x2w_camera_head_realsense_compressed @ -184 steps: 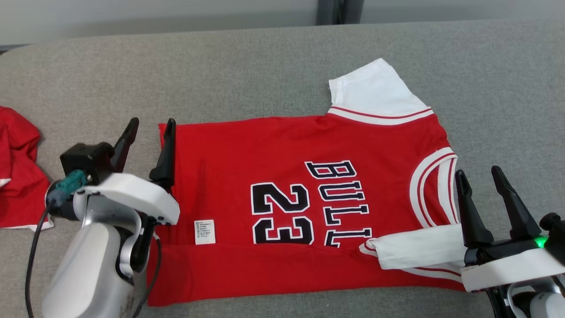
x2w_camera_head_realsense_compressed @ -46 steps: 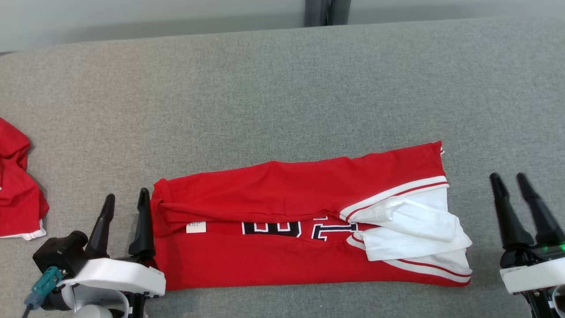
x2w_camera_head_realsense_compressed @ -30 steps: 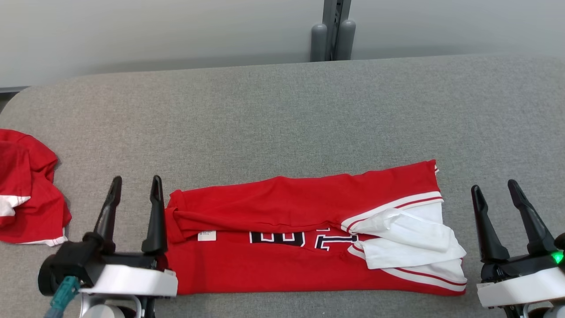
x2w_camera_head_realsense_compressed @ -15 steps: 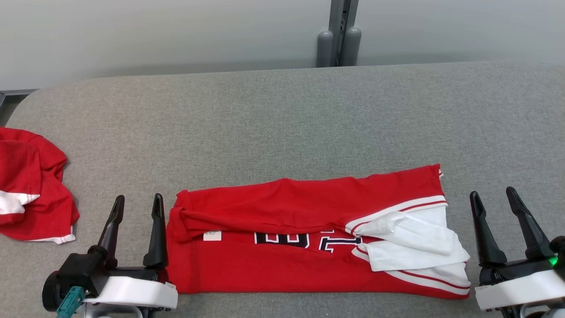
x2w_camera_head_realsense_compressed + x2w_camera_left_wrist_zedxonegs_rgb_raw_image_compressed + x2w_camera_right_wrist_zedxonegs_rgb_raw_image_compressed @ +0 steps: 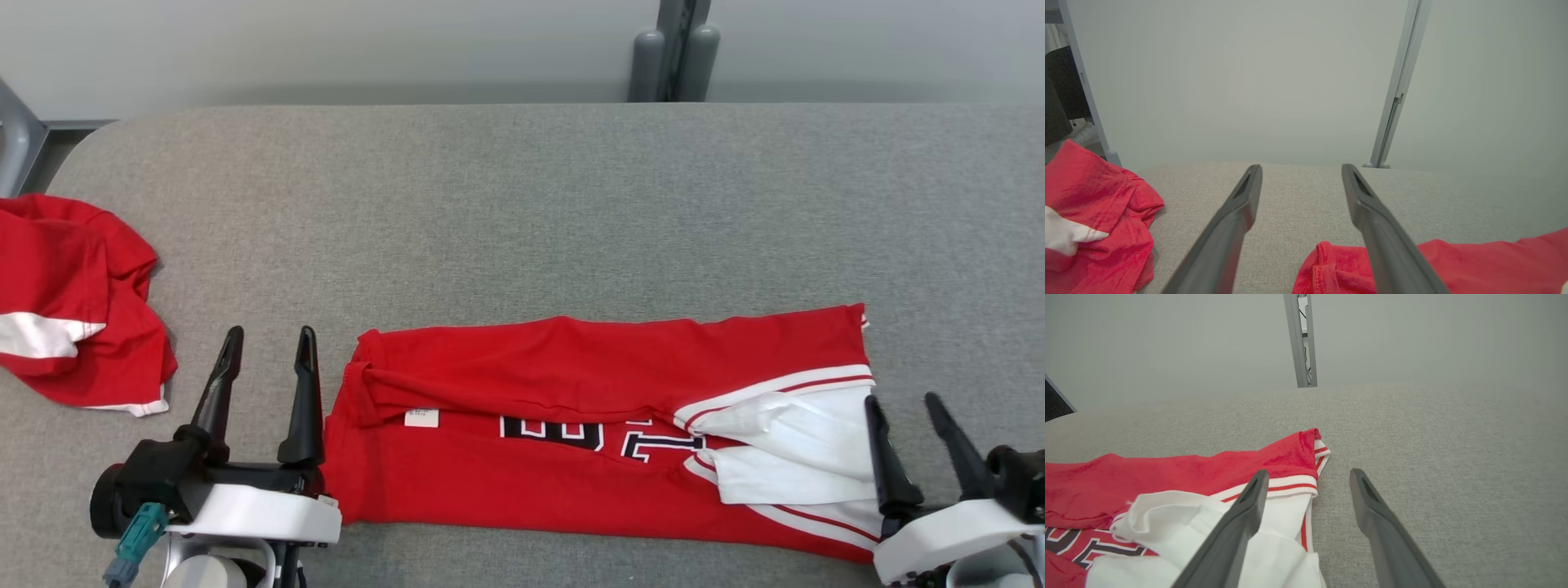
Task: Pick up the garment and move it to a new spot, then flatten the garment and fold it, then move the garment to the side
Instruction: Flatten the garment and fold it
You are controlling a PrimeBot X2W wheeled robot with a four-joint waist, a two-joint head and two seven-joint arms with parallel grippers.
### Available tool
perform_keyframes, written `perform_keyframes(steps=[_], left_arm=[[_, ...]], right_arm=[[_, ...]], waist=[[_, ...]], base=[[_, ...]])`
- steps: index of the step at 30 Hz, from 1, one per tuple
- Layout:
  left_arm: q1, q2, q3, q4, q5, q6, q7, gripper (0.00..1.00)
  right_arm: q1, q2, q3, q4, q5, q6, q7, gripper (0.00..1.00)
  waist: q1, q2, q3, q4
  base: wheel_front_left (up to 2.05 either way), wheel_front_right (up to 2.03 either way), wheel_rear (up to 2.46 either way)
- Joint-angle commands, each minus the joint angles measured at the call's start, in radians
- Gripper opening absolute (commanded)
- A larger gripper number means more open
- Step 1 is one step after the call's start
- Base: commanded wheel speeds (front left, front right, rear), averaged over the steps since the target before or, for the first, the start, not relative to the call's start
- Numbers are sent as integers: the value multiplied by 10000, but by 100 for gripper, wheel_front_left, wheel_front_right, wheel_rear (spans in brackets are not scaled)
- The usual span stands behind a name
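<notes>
Beside the jersey's hem end, the left gripper (image 5: 270,331) stands with its jaws spread wide and nothing between them. Its inner finger is just off the folded hem, and it is held clear above the cloth. At the jersey's other end the right gripper (image 5: 902,399) is likewise spread and empty, with one finger over the white sleeve (image 5: 804,457) and the other over bare cloth just past the jersey's edge. The jersey (image 5: 571,367) lies flat as a long red band. Both long sides are folded in toward the middle, so that only a strip of black-and-white lettering (image 5: 604,433) and a small white label (image 5: 421,417) show in the gap. Red-and-white trim (image 5: 775,388) crosses it by the sleeve. It rests on the near part of a grey woven surface (image 5: 522,204), which runs bare well beyond the jersey's far side and rounds off at the corner beyond the hem end. Well apart from the jersey, past the left gripper, a crumpled red heap (image 5: 73,302) with a white band lies at the surface's edge. Behind the jersey, past the surface's far edge, rises a plain pale wall (image 5: 326,41). A grey upright post (image 5: 673,49) stands against it, and a slanted grey frame (image 5: 16,135) shows behind the heap.
</notes>
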Motion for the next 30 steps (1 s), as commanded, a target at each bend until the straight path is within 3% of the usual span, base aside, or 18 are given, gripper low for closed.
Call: perform_keyframes(steps=[1,8,14,15,16,17,23,30], left_arm=[[-173,-59,4,36,95,-86,-43,100],[-335,-265,-45,195,242,-338,-43,100],[-438,-353,27,255,314,-427,-43,100],[-450,-367,47,261,322,-426,-43,100],[-455,-379,66,263,353,-430,-43,100],[-462,-386,90,267,377,-453,-43,100],[-410,-414,274,235,476,-505,-44,100],[-262,-452,444,175,557,-530,-44,100]], right_arm=[[-211,-28,186,446,173,5,-41,100],[-544,111,943,2594,847,3,330,100],[-728,251,1606,3620,1462,-3,793,100],[-769,250,1767,3766,1574,0,967,89],[-820,248,1918,3866,1682,0,1028,48],[-855,247,2050,3931,1812,2,1064,0],[-1122,-201,2456,3769,2249,-12,700,0],[-1063,-1294,1860,3277,2624,-55,332,0]], waist=[[0,-1,103,131],[0,-1,317,329],[0,-1,408,344],[0,-1,420,336],[0,-1,429,323],[0,-1,437,310],[0,-1,447,154],[0,-1,393,-126]], base=[[0,0,0],[0,0,0],[0,0,0],[0,0,0],[0,0,0],[0,0,0],[0,0,0],[0,0,0]])
